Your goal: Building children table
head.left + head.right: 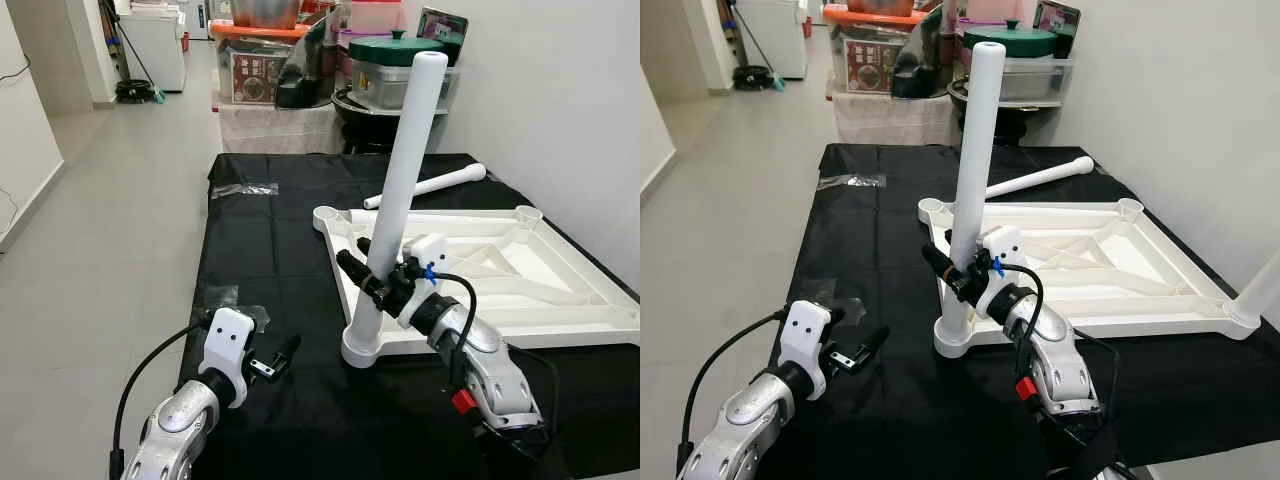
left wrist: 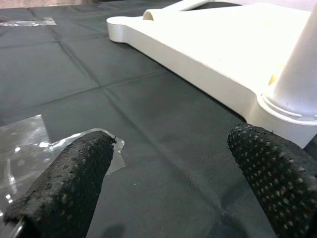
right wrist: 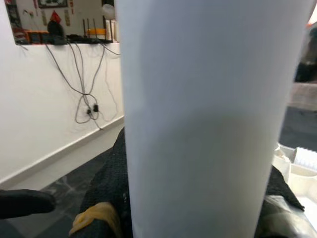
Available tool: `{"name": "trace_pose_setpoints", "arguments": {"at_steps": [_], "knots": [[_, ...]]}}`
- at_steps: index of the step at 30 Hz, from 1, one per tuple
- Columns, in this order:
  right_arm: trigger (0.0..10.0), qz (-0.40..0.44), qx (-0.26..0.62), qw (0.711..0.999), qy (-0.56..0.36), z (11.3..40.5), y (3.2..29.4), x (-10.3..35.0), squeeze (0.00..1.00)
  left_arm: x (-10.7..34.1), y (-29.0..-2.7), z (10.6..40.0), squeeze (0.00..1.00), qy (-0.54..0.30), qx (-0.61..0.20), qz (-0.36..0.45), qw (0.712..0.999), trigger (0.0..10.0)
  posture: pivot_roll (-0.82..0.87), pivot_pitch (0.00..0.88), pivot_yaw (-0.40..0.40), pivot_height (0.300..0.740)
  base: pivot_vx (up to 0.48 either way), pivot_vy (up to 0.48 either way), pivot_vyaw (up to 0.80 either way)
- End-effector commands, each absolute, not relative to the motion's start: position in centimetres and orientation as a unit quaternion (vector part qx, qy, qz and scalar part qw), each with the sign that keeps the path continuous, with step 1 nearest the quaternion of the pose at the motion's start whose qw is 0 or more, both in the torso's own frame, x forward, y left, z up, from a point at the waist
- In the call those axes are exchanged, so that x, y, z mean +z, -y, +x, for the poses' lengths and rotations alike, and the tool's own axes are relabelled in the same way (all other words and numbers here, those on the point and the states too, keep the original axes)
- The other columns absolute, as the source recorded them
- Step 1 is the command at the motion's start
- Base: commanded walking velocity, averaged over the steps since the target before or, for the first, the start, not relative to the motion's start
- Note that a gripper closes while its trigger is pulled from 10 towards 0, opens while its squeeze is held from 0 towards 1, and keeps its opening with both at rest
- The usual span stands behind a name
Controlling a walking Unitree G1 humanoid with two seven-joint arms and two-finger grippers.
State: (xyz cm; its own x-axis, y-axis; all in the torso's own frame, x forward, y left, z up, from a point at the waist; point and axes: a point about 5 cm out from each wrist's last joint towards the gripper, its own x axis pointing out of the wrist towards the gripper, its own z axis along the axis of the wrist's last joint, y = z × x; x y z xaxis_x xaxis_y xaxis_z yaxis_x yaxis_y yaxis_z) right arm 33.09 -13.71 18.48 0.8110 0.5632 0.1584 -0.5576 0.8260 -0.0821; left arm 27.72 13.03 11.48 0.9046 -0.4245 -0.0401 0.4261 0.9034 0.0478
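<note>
On the black cloth (image 1: 270, 230), upturned tabletop (image 1: 560, 300). Right gripper (image 1: 377, 278) clamps the standing leg (image 1: 400, 190) low, in its corner socket. Left gripper (image 1: 275, 362) hovers nearby, fingers apart, empty.

- The table top (image 1: 560, 290) and the upright leg (image 1: 400, 190) look like smooth white plastic with a slight sheen.
- The cloth (image 1: 270, 260) is matt black fabric, creased.
- The left gripper's fingers (image 2: 69, 183) are black, pebbled rubber.
</note>
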Motion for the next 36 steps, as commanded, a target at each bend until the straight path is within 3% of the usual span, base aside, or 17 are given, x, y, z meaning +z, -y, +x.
{"name": "trace_pose_setpoints", "arguments": {"at_steps": [1, 2, 3, 5, 14, 20, 21, 24, 25, 28, 29, 31, 34, 36], "knots": [[0.0, -0.052, 0.203, 0.977, 0.045, 34.0, 15.0, 17.1, 0.0, 11.2, -12.9, 27.6, 0.0, -0.02, -0.219, 0.031, 0.975, 10.0, 0.08, 0.0, -0.087, 0.74, 0.0, 0.0, 0.0], [0.0, -0.052, 0.203, 0.977, 0.045, 34.0, 15.0, 17.1, 0.0, 11.2, -12.9, 27.6, 0.0, -0.02, -0.219, 0.031, 0.975, 10.0, 0.08, 0.0, -0.087, 0.74, 0.0, 0.0, 0.0], [0.0, -0.052, 0.063, 0.997, 0.003, 34.8, 16.9, 16.3, 0.0, 11.2, -12.9, 27.6, 0.0, -0.02, -0.22, 0.03, 0.975, 10.0, 0.09, 0.0, -0.087, 0.74, 0.0, 0.0, 0.0], [0.0, -0.051, -0.134, 0.989, -0.035, 33.9, 19.4, 14.7, 0.0, 11.2, -12.8, 27.6, 0.0, -0.021, -0.22, 0.029, 0.975, 10.0, 0.09, 0.0, -0.087, 0.74, 0.0, 0.0, 0.0], [0.0, -0.083, -0.263, 0.96, -0.05, 31.4, 20.3, 13.6, 0.0, 11.1, -13.0, 27.5, 0.0, -0.024, -0.218, 0.029, 0.975, 10.0, 0.09, 0.0, -0.087, 0.74, 0.0, 0.0, 0.0], [0.0, -0.081, -0.259, 0.961, -0.054, 31.7, 20.0, 13.8, 0.0, 11.1, -12.8, 27.5, 0.0, -0.023, -0.22, 0.027, 0.975, 10.0, 0.09, 0.0, -0.088, 0.74, 0.0, 0.0, 0.0], [10.0, -0.071, -0.248, 0.965, -0.051, 32.0, 19.4, 13.9, 0.0, 11.1, -12.8, 27.5, 0.0, -0.023, -0.221, 0.027, 0.975, 10.0, 0.08, 0.0, -0.083, 0.74, 0.0, 0.0, 0.0], [10.0, -0.052, -0.228, 0.972, -0.033, 32.2, 18.8, 14.3, 0.0, 11.0, -12.8, 27.5, 0.0, -0.024, -0.221, 0.027, 0.975, 10.0, 0.08, 0.0, -0.083, 0.74, 0.0, 0.0, 0.0], [10.0, -0.053, -0.206, 0.977, -0.027, 32.5, 18.4, 14.6, 1.0, 11.0, -12.8, 27.5, 0.0, -0.024, -0.222, 0.027, 0.974, 10.0, 0.08, 0.0, -0.084, 0.74, 0.0, 0.0, 0.0], [10.0, -0.054, -0.194, 0.979, -0.02, 32.8, 18.4, 14.9, 1.0, 11.1, -12.9, 27.5, 0.0, -0.023, -0.221, 0.028, 0.975, 10.0, 0.08, 0.0, -0.084, 0.74, 0.0, 0.0, 0.0], [10.0, -0.049, -0.173, 0.984, -0.005, 33.2, 18.5, 15.4, 0.0, 11.1, -12.9, 27.5, 0.0, -0.023, -0.221, 0.028, 0.975, 10.0, 0.09, 0.0, -0.085, 0.74, 0.0, 0.0, 0.0], [10.0, -0.031, -0.13, 0.991, 0.026, 33.7, 18.5, 16.4, 0.0, 11.1, -12.9, 27.5, 0.0, -0.023, -0.221, 0.029, 0.975, 10.0, 0.09, 0.0, -0.085, 0.74, 0.0, 0.0, 0.0], [10.0, -0.032, 0.088, 0.99, 0.102, 34.7, 18.2, 19.5, 0.0, 11.0, -13.0, 27.5, 0.0, -0.024, -0.22, 0.029, 0.975, 10.0, 0.08, 0.0, -0.082, 0.74, 0.0, 0.0, 0.0], [10.0, -0.04, 0.119, 0.986, 0.106, 34.7, 18.2, 19.8, 0.0, 11.0, -13.1, 27.5, 0.0, -0.024, -0.22, 0.03, 0.975, 10.0, 0.08, 0.0, -0.078, 0.74, 0.0, 0.0, 0.0]]}}
